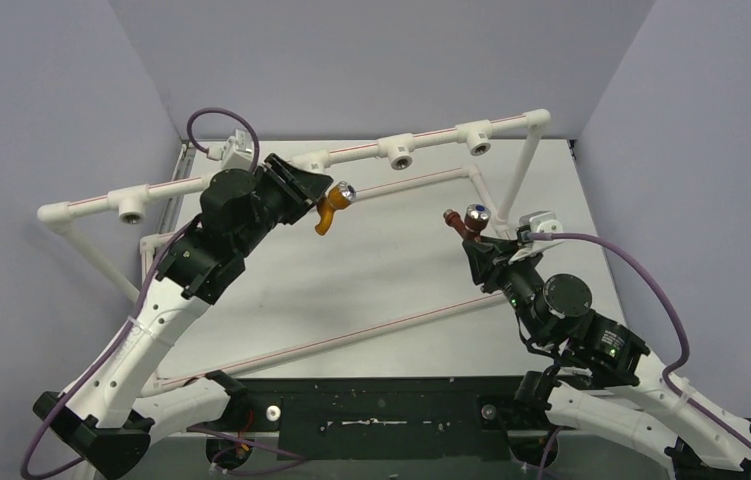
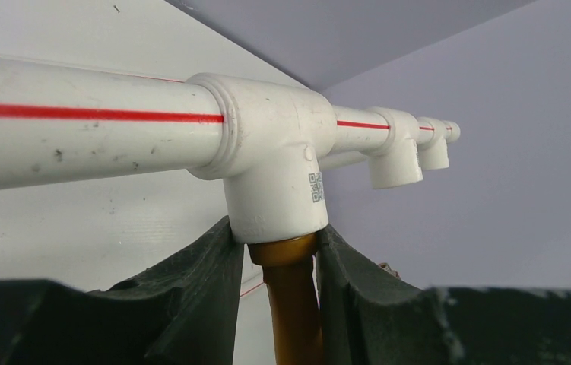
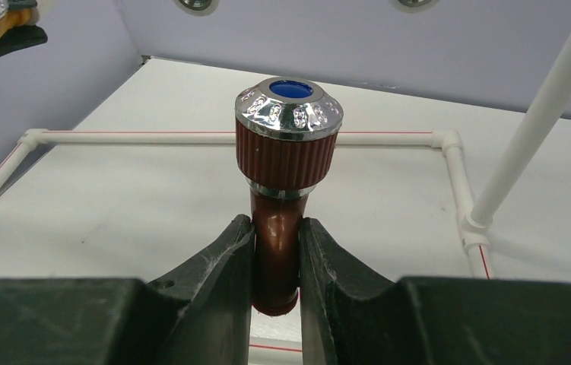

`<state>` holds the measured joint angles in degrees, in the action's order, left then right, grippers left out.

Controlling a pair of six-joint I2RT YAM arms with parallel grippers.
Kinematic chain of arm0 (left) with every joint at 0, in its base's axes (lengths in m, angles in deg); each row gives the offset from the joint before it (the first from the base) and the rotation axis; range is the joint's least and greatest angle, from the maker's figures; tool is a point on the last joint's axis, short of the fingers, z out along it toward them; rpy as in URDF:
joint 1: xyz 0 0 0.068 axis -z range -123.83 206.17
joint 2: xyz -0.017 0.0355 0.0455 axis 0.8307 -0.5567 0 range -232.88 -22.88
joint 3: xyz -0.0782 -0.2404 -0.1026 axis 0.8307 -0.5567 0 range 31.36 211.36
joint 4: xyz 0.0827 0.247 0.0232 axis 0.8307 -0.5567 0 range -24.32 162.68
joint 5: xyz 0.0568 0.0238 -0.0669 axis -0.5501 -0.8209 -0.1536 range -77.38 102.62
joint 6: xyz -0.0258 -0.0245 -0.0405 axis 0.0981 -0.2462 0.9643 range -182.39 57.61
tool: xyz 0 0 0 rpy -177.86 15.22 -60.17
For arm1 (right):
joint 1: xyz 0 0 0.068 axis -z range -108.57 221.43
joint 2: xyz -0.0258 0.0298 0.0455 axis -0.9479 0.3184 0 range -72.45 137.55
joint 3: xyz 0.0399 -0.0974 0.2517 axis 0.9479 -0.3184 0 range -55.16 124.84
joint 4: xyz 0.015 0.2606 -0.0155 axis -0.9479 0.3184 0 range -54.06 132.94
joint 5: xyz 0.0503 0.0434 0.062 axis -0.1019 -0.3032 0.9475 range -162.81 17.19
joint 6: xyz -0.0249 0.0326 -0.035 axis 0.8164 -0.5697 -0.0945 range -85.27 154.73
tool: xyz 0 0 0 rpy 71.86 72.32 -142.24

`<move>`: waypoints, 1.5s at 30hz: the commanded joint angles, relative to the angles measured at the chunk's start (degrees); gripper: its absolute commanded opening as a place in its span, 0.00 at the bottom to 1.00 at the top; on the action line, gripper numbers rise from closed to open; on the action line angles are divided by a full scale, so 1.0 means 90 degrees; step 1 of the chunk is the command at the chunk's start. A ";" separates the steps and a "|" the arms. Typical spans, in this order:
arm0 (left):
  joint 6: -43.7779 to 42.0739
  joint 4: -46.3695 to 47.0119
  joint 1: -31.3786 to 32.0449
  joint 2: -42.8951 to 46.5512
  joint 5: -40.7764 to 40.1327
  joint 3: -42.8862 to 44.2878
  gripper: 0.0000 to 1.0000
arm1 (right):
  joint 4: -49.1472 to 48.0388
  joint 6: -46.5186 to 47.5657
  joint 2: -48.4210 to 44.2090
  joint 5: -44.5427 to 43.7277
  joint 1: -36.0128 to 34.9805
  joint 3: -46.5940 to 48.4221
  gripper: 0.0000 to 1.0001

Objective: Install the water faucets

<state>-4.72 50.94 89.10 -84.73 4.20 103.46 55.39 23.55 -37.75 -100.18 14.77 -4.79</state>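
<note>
My left gripper (image 1: 313, 192) is opening around the orange-yellow faucet (image 1: 334, 207). In the left wrist view the fingers (image 2: 206, 281) flank its stem (image 2: 295, 304). Its collar sits against the mouth of a white T socket (image 2: 278, 186) on the raised pipe. My right gripper (image 1: 473, 243) is shut on the dark red-brown faucet (image 1: 466, 222) and holds it upright above the table, apart from the pipes. In the right wrist view (image 3: 277, 255) the stem is pinched between both fingers, with the silver knob (image 3: 290, 106) and its blue cap on top.
The raised white pipe (image 1: 281, 167) with a red stripe runs across the back and carries other open T sockets (image 1: 398, 151) (image 1: 477, 137) (image 1: 131, 207). A low pipe frame (image 1: 471, 175) lies on the table with a slanted support (image 1: 523, 165). Grey walls close in on three sides.
</note>
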 commanded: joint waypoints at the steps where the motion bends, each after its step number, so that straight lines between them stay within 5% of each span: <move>1: -0.0516 0.0456 -0.0026 0.0405 -0.0248 0.0229 0.39 | -0.0307 0.0168 0.0096 -0.0366 0.0003 0.0335 0.00; 6: -0.1146 0.0405 -0.0027 0.0350 0.0092 0.0605 0.63 | -0.0244 0.0142 0.0139 -0.0347 0.0008 0.0411 0.00; 13: -0.2077 -0.0090 -0.0031 0.0406 0.0097 0.1285 0.73 | -0.0160 0.0134 0.0157 -0.0298 0.0014 0.0560 0.00; 22: -0.3505 -0.0344 -0.0034 0.0298 -0.0051 0.2118 0.74 | -0.0409 0.0384 0.0214 -0.0372 0.0016 0.0648 0.00; 32: -0.5068 0.0007 -0.0125 -0.0596 -0.1505 0.2432 0.77 | -0.0557 0.0786 0.0409 -0.0542 0.0013 0.0882 0.00; 41: -0.4569 0.0216 -0.2110 -0.1294 -0.0614 0.2221 0.77 | -0.0566 0.0907 0.0519 -0.0557 0.0015 0.0923 0.00; 45: -0.4560 0.0264 -0.2312 -0.1307 -0.0885 0.1831 0.77 | -0.0584 0.0953 0.0561 -0.0576 0.0011 0.0898 0.00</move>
<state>-46.20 49.04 69.30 -97.99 -3.63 121.38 54.01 30.63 -33.12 -103.75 14.77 1.00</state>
